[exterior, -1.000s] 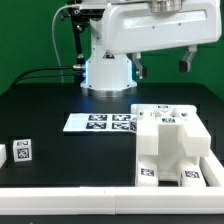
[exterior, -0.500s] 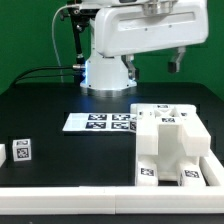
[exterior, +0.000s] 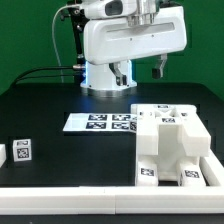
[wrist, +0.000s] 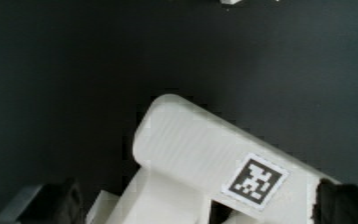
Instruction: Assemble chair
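The chair (exterior: 172, 140) is a cluster of white tagged pieces standing at the tabletop's (exterior: 60, 100) front corner on the exterior view's right, against a white border rail (exterior: 70, 180); a loose tagged block (exterior: 22, 152) sits near the front edge at that view's left; the marker board (exterior: 100, 122) lies mid-table; the gripper (exterior: 139, 70) hangs above the rear, jaws wide apart, holding nothing.
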